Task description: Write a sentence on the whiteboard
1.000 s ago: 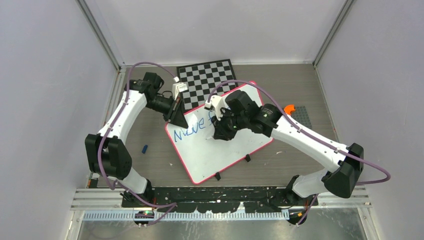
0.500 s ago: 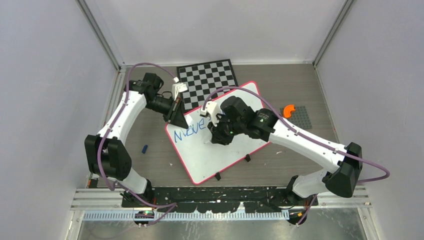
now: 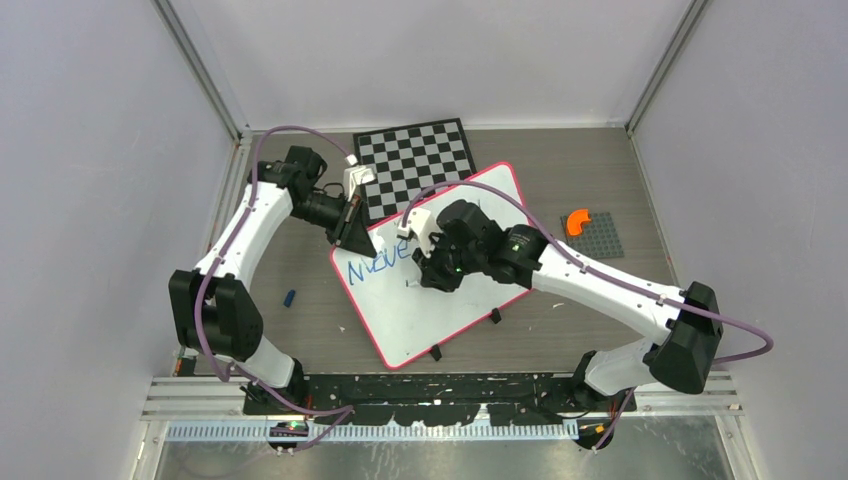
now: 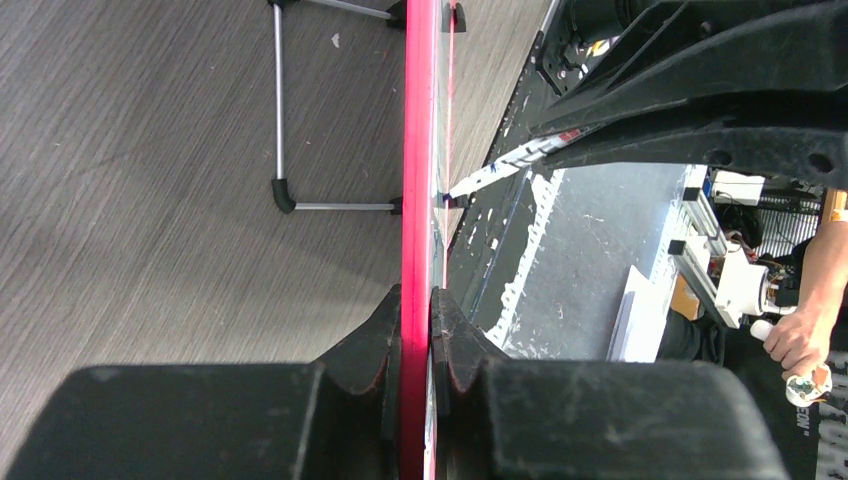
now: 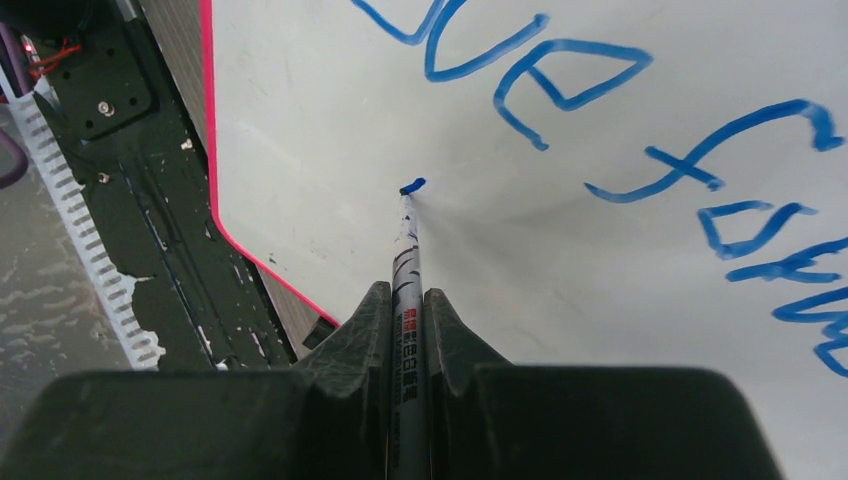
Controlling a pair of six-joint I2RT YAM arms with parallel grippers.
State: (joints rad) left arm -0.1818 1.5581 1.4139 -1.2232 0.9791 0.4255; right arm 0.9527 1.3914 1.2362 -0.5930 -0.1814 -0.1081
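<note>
Table [image 3: 560,320]: grey wood-grain top under both pincers, carrying everything below
Whiteboard [image 3: 420,320]: is held up askew above the table with its red-pink rim all round; one far corner sits inside the left pincer, and its white face spreads directly beneath the right pincer
Checkered board [image 3: 415,150]: flat on the table just beyond the left pincer, its near edge tucked under the whiteboard's far edge
Grey studded plate [image 3: 603,237]: on the table well to the right of the right pincer, clear of the whiteboard
Left pincer [image 4: 415,300]: fingers pressed together on the whiteboard's red rim, one finger on each face, as its wrist view shows edge-on
Right pincer [image 5: 407,295]: fingers pinching a marker between them, pointed down at the board, near the middle of its face
Marker [image 5: 409,250]: white barrel with print, running straight out ahead of the right pincer; its blue tip touches the board
Sentence [image 5: 600,90]: blue handwriting on the whiteboard ahead of and to the right of the marker tip in the right wrist view; "Nueve" reads in the top view between the two pincers, the rest is partly hidden by the right arm
Orange piece [image 3: 576,220]: curved, at the studded plate's left edge, right of the right pincer
Blue cap [image 3: 289,298]: small, on bare table near the left pincer, off the board's left side
Blue dot [image 5: 412,185]: a short mark right at the marker tip, below the first line of writing
</note>
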